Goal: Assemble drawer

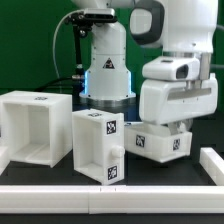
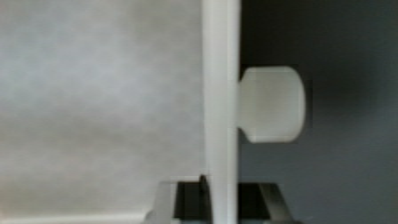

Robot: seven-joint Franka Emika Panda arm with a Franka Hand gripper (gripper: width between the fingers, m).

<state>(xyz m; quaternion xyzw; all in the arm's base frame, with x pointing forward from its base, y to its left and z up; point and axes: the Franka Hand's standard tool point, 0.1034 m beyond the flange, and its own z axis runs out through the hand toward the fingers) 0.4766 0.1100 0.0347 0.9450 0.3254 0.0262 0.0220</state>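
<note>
The large cube-shaped shell (image 1: pixel 38 125) stands at the exterior view's left with its open side facing the camera. One tagged tray (image 1: pixel 98 145) stands on end in the middle. The second tagged tray (image 1: pixel 160 144) lies at the right, tilted, under my gripper (image 1: pixel 172 124). In the wrist view my gripper (image 2: pixel 219 192) straddles a thin white wall (image 2: pixel 219 90) of this tray. A dark pad presses on each side of the wall. A round white knob (image 2: pixel 270 102) sticks out from one face of it. The fingertips are hidden in the exterior view.
Long white border bars run along the front (image 1: pixel 110 192) and the right (image 1: pixel 212 160) of the dark table. The robot's base (image 1: pixel 105 70) stands behind the middle tray. The two trays stand close together.
</note>
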